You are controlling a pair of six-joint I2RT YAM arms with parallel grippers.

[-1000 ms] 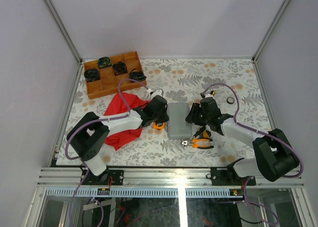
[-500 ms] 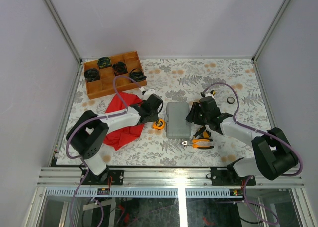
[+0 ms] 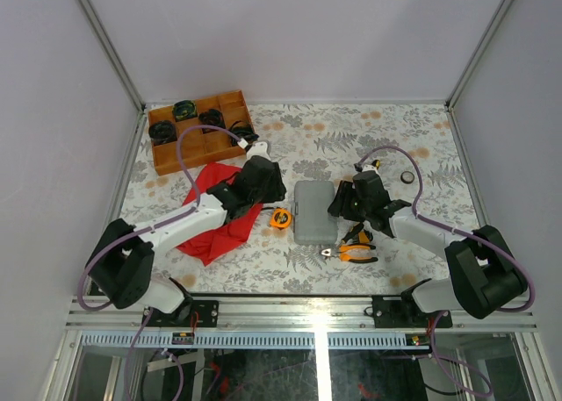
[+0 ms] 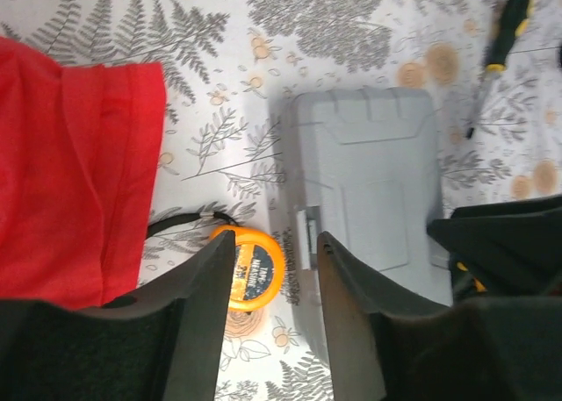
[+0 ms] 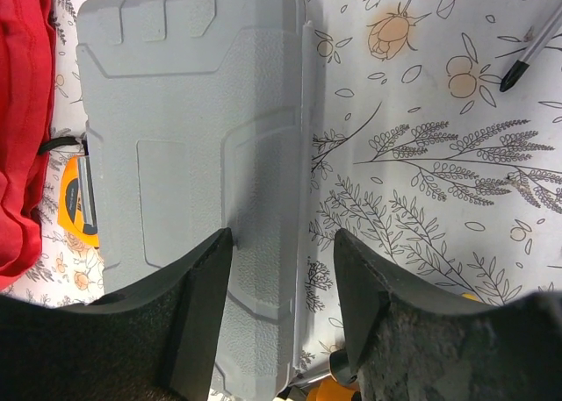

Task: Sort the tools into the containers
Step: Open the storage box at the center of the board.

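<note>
The sorting has hardly begun, as far as I can judge: the grey case [image 3: 315, 212] lies flat with its lid closed, and no tool is inside it that I can see. The left gripper [image 4: 277, 247] is open and holds nothing. Under its fingers lies the orange tape measure [image 4: 248, 268], just beside the latch edge of the case. The right gripper [image 5: 283, 243] has its jaws apart as well and is empty; it hangs over the other long edge of the case without gripping it. The orange pliers [image 3: 356, 252] lie on the table close behind this gripper, towards the arm's base. A screwdriver [image 4: 499, 46] lies beyond the case, well apart from the left gripper. So the case must be opened and every tool is left to place. A red cloth [image 3: 219, 212] lies beside the left gripper. Further from it stands a wooden tray [image 3: 195, 148] with black coils. The table [image 3: 421, 138] has a white cover printed with grey ferns and orange flowers. Plain pale walls and metal posts close the space.
</note>
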